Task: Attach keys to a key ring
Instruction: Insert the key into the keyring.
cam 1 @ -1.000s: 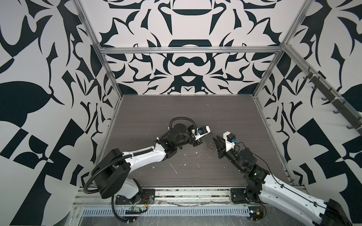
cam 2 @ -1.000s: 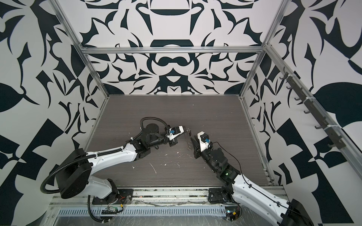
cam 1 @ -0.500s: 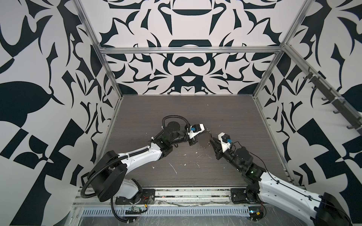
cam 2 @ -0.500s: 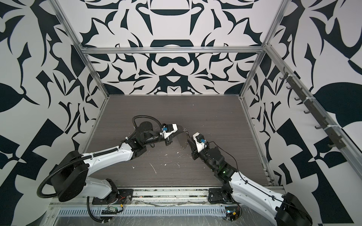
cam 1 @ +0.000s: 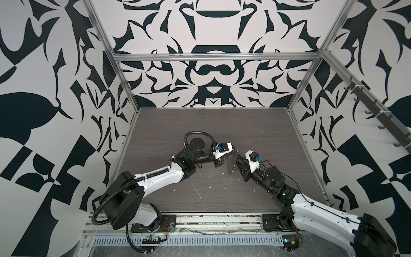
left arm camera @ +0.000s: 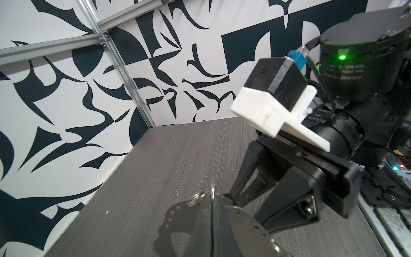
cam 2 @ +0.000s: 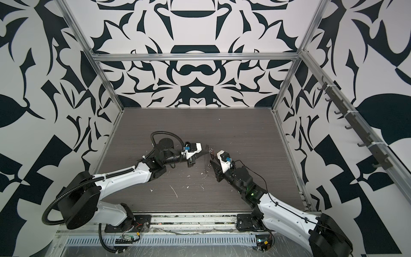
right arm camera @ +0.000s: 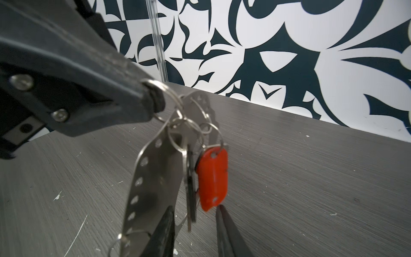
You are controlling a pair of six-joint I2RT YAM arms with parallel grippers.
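Steel key ring point(right arm camera: 142, 178) hangs clamped in the left claw point(right arm camera: 153, 100) so its keys point(right arm camera: 190, 178) and red tag point(right arm camera: 212, 180) dangle between the right claw's point(right arm camera: 194, 208) slightly parted, empty jaws.

White shells point(cam 1: 164, 178) on black joints, ribbed black hose point(cam 1: 95, 212) at eight o'clock, silver screws point(right arm camera: 59, 115) in grey left gripper point(right arm camera: 153, 100)

A red-orange tag point(right arm camera: 212, 180) is seen among silver keys point(right arm camera: 191, 189); the table point(cam 1: 222, 124) is grained dark grey; walls point(cam 1: 211, 73) are patterned black-and-white.
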